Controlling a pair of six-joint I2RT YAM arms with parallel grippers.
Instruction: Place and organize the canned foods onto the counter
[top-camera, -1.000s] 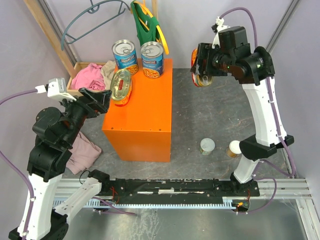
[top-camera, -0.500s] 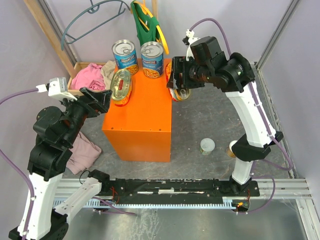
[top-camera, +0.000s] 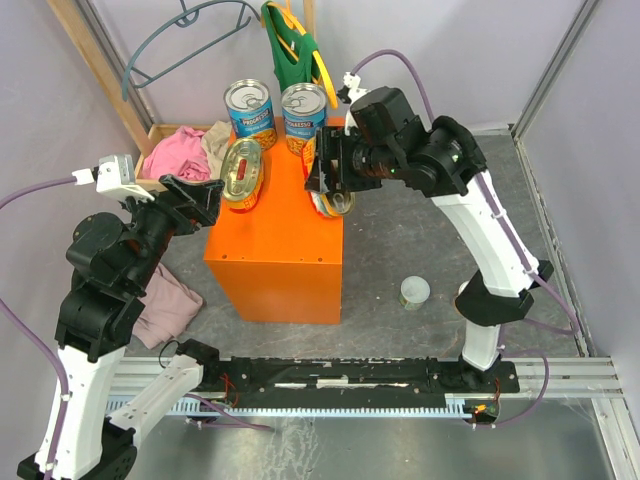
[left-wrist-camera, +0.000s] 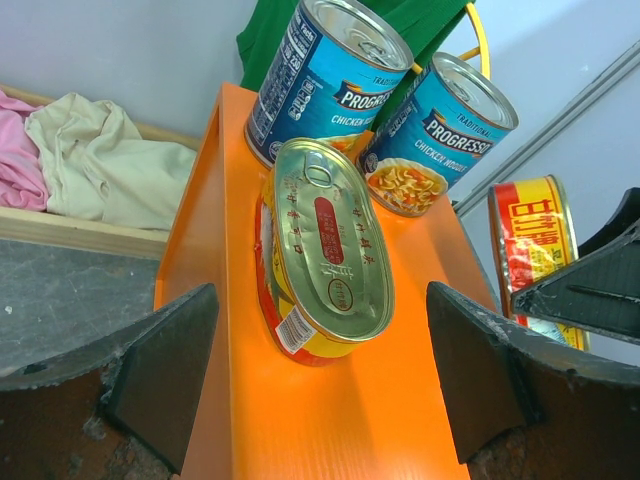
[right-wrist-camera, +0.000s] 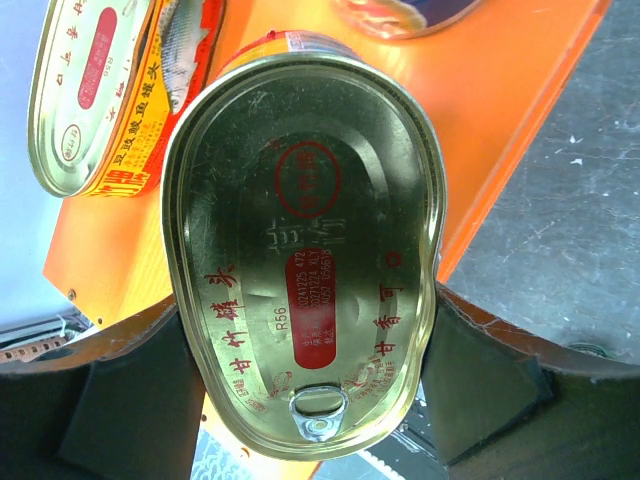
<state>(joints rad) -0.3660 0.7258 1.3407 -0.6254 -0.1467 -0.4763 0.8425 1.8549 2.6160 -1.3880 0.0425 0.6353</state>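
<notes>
The counter (top-camera: 280, 240) is a big orange box. At its far end stand two tall blue-labelled cans (top-camera: 250, 112) (top-camera: 304, 118), with a flat oval tin (top-camera: 242, 170) lying in front of them. My right gripper (top-camera: 330, 185) is shut on a second oval tin (right-wrist-camera: 305, 250), held on edge over the counter's right rim. My left gripper (left-wrist-camera: 320, 390) hovers open over the counter's left side, a little short of the lying oval tin (left-wrist-camera: 330, 250). A small white-lidded can (top-camera: 415, 292) stands on the floor to the right.
A wooden tray of pink and beige clothes (top-camera: 185, 150) sits left of the counter. A pinkish cloth (top-camera: 165, 305) lies on the floor by the left arm. A green garment (top-camera: 290, 50) hangs behind the cans. Purple walls close both sides.
My right arm has swung left with the oval tin, from over the bare floor to the counter's right rim. The left arm has not moved.
</notes>
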